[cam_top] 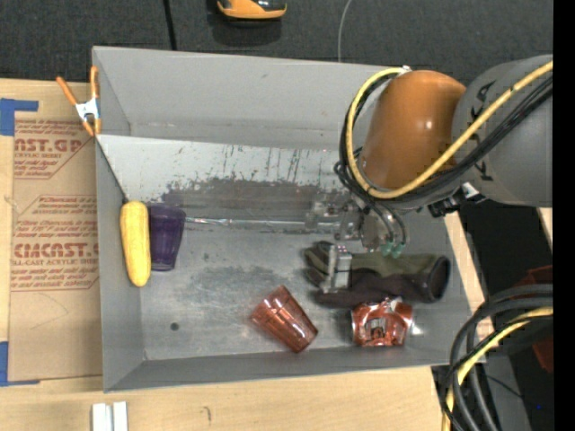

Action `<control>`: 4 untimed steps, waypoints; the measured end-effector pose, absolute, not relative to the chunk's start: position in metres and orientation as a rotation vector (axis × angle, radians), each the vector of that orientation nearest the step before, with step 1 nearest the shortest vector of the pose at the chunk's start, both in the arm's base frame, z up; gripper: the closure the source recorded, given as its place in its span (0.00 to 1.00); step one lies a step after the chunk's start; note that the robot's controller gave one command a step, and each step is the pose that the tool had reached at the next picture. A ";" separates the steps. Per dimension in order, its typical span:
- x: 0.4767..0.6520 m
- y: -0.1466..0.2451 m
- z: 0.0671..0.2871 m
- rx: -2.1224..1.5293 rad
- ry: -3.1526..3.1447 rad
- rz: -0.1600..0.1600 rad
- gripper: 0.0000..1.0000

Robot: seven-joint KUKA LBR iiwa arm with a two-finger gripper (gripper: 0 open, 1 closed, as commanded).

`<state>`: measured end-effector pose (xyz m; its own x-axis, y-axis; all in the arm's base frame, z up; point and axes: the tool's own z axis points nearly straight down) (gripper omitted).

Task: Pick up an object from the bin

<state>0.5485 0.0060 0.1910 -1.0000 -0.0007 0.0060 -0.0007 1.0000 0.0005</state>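
We are finding the gripper [337, 263] positioned at the left end of a long dark bundle [395, 281], which is lying in the right half of the bin [225, 97] near its front wall. We are unable to tell whether the tool is apart or together. A red cup [284, 322] and a red crumpled wrapper [382, 321] are lying just beside the bundle. We are judging the pick as not yet done, with grasp and lift remaining.

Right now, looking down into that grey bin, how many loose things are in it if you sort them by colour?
Yellow: 1, a long yellow cob-shaped toy at the left wall.
Purple: 1, a translucent purple cup beside it.
Red: 2, a translucent red cup on its side and a crumpled red foil packet.
Dark: 1, a long dark olive-brown thing.
Total: 5.
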 end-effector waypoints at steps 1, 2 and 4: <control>0.550 0.006 0.196 0.001 -3.143 -0.001 0.00; 0.557 -0.023 0.200 0.056 -3.143 -0.002 0.00; 0.561 -0.053 0.152 0.136 -3.142 -0.001 0.00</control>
<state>0.5608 -0.0529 0.1518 -0.9962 -0.0867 -0.0032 -0.0867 0.9962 0.0003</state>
